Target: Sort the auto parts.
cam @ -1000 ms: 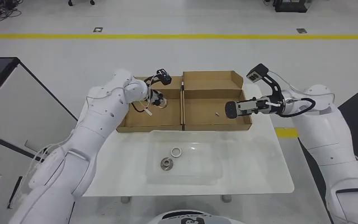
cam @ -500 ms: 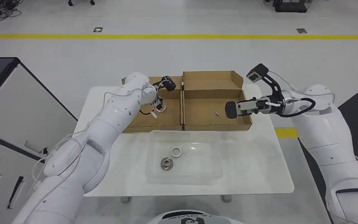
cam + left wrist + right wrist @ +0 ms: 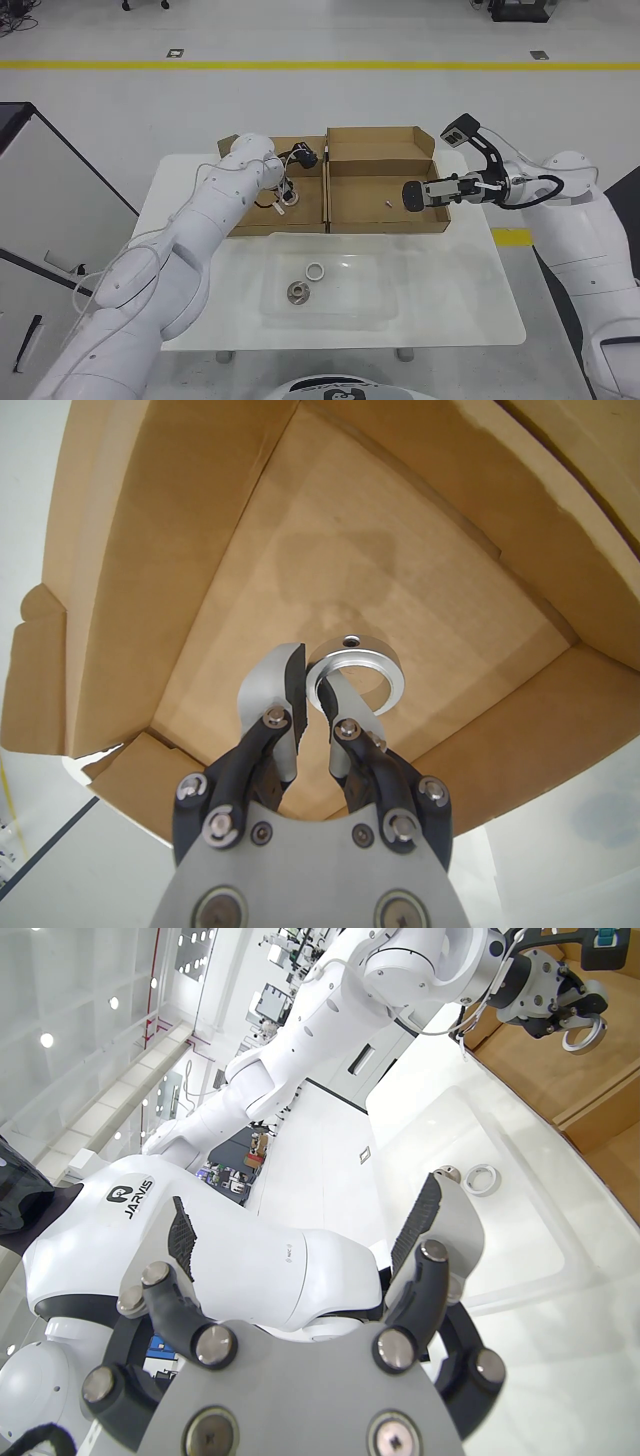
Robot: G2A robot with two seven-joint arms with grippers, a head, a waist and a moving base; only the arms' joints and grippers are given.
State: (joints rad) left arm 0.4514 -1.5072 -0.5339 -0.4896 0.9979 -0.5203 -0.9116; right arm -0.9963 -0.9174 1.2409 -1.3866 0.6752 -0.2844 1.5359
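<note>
My left gripper (image 3: 311,672) is shut on the rim of a silver metal ring (image 3: 350,654) with a small hole in its side. It holds the ring just above the floor of the left cardboard box (image 3: 450,565). In the top view this gripper (image 3: 286,190) hangs over the right half of that box (image 3: 250,215). My right gripper (image 3: 305,1223) stands open with nothing between its fingers, at the front right corner of the right cardboard box (image 3: 370,205). From the right wrist view the held ring (image 3: 582,1040) shows far off.
A clear plastic tray (image 3: 350,305) lies on the white table near the front, holding a white ring (image 3: 315,271) and a grey metal part (image 3: 297,292). A small part (image 3: 387,201) lies in the right box. The two boxes stand side by side at the table's back.
My left arm has lowered the ring toward the left box's floor. The right arm has not moved.
</note>
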